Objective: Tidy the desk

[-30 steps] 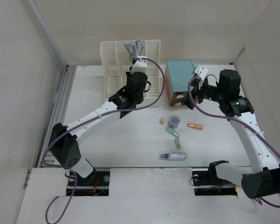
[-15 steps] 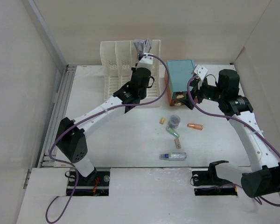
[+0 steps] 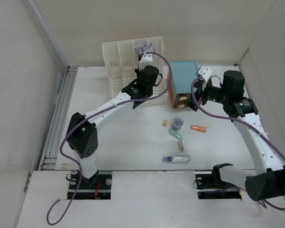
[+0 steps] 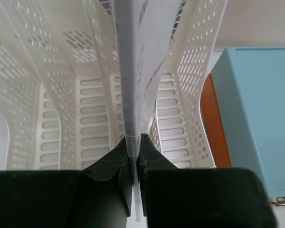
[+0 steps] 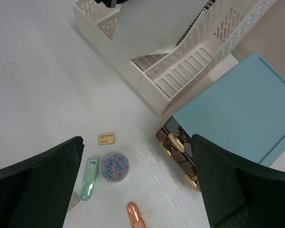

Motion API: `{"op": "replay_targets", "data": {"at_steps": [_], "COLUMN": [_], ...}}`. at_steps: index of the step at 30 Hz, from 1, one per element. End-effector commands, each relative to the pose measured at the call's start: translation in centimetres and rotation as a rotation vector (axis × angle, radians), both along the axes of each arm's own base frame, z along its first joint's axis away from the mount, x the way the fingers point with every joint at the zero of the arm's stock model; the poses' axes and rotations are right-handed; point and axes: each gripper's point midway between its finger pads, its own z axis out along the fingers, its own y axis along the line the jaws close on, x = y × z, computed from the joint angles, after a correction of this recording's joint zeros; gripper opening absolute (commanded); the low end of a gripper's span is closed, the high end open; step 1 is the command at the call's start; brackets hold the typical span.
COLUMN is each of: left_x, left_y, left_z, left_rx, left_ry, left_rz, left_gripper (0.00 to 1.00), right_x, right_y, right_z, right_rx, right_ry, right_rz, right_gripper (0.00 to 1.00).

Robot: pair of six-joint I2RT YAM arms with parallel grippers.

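Because the paper (image 4: 149, 57) is thin, light and floppy, it is pinched tight at its edge by the left jaws at the white rack (image 3: 115, 59), at 12 o'clock on the hard, flat bench (image 3: 133, 147), while the right jaws are spread wide, empty.

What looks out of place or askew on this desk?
Small items lie scattered on the desk in front of the teal box: a clip jar, a green tube, an orange cap, a clear bottle on its side. Nothing looks spilled.

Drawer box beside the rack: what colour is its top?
Teal; the box shows best in the right wrist view.
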Motion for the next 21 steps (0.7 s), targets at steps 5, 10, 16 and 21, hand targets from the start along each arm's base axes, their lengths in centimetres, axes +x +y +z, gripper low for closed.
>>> {"op": "replay_targets", "data": {"at_steps": [5, 10, 16, 21], "left_x": [-0.4, -1.5, -2.6, -0.5], "left_y": [1.9, 4.3, 5.2, 2.6], "left_z": [3.0, 1.4, 2.2, 1.4], "left_rx": [-0.3, -0.338, -0.311, -0.256], "left_ry": [-0.032, -0.048, -0.109, -0.048], "left_rz": [0.132, 0.24, 0.278, 0.156], "left_gripper": [0.0, 0.0, 0.0, 0.0], "right_x": [0.1, -0.2, -0.3, -0.3], "right_y": [0.2, 0.3, 0.4, 0.4], "right_z": [1.0, 0.9, 0.8, 0.3], "right_rx": [0.003, 0.004, 0.001, -0.001], "right_ry": [-0.047, -0.044, -0.041, -0.023], "right_rz": [0.022, 0.042, 0.053, 0.053], "right_gripper": [1.0, 1.0, 1.0, 1.0]}}
